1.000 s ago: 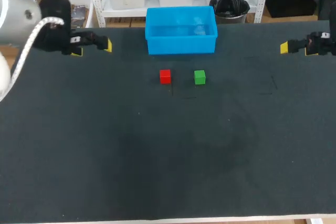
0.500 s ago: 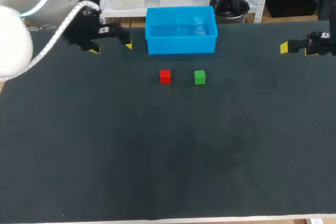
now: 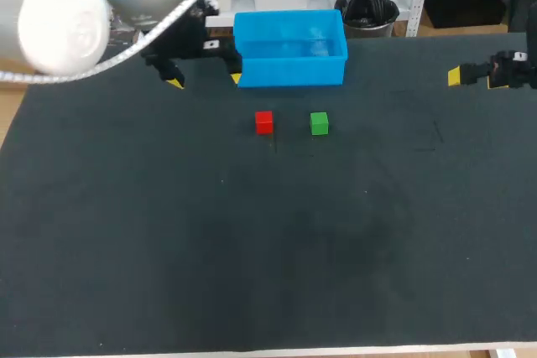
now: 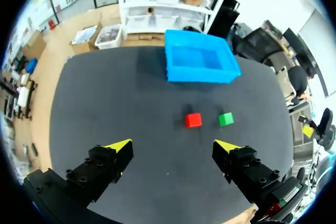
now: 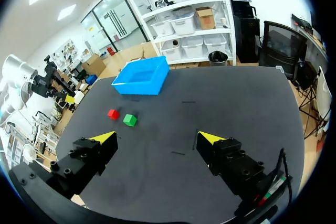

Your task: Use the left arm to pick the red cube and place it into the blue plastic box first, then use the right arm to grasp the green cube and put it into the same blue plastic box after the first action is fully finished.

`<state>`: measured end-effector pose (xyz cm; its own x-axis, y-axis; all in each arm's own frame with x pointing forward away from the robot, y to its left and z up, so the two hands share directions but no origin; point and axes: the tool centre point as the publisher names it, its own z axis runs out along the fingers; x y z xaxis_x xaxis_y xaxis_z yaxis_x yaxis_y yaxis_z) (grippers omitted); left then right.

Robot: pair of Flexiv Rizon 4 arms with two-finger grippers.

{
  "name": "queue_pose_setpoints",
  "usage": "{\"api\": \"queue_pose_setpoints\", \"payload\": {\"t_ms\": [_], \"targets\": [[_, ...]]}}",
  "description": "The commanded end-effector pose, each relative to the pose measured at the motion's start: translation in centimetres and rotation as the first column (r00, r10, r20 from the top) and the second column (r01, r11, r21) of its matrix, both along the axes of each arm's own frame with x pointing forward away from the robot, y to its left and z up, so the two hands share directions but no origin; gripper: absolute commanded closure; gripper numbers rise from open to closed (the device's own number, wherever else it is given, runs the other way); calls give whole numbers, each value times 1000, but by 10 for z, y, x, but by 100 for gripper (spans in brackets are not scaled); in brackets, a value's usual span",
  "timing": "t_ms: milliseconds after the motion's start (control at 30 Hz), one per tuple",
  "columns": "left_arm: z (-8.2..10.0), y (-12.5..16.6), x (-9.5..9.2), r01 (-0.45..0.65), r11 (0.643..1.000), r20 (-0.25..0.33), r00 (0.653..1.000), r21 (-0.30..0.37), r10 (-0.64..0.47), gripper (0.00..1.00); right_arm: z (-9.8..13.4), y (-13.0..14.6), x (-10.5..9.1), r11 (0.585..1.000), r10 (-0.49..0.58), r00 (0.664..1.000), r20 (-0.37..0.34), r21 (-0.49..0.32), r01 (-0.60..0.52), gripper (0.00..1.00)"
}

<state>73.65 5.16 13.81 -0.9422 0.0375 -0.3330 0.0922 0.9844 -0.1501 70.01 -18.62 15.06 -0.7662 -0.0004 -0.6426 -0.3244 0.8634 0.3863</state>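
Observation:
A red cube and a green cube sit side by side on the dark table, just in front of the blue plastic box. My left gripper hovers open and holds nothing, beside the box's left front corner and up-left of the red cube. In the left wrist view the red cube and green cube lie ahead of the open gripper, with the box beyond them. My right gripper stands open and holds nothing at the far right edge; its view has both cubes and the box far ahead.
The dark table mat stretches wide and bare in front of the cubes. The blue box looks to hold nothing and stands at the table's back edge.
My left arm has swung rightward from the table's left edge to beside the blue box, gripper still open. The right arm and both cubes have not moved.

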Motion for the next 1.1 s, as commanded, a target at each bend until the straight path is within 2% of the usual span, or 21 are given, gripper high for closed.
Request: {"api": "queue_pose_setpoints", "payload": {"t_ms": [33,200,567,1000,1067,1100], "targets": [[-8,-18,11,-39,978,-63,997,207,53,0,-1,0,0,1000,0,1000,1,0,0,0],[-18,-30,13,-58,975,-125,988,216,86,0,-1,0,0,1000,0,1000,1,0,0,0],[-43,-49,18,-51,968,-170,981,246,94,0,-1,0,0,1000,0,1000,1,0,0,0],[-54,-69,22,-63,978,-196,975,199,103,0,-1,0,0,1000,0,1000,1,0,0,0],[-54,-70,24,-83,987,-218,969,138,112,0,-1,0,0,1000,0,1000,1,0,0,0],[-54,-71,24,-88,988,-217,969,130,115,0,-1,0,0,1000,0,1000,1,0,0,0]]}}
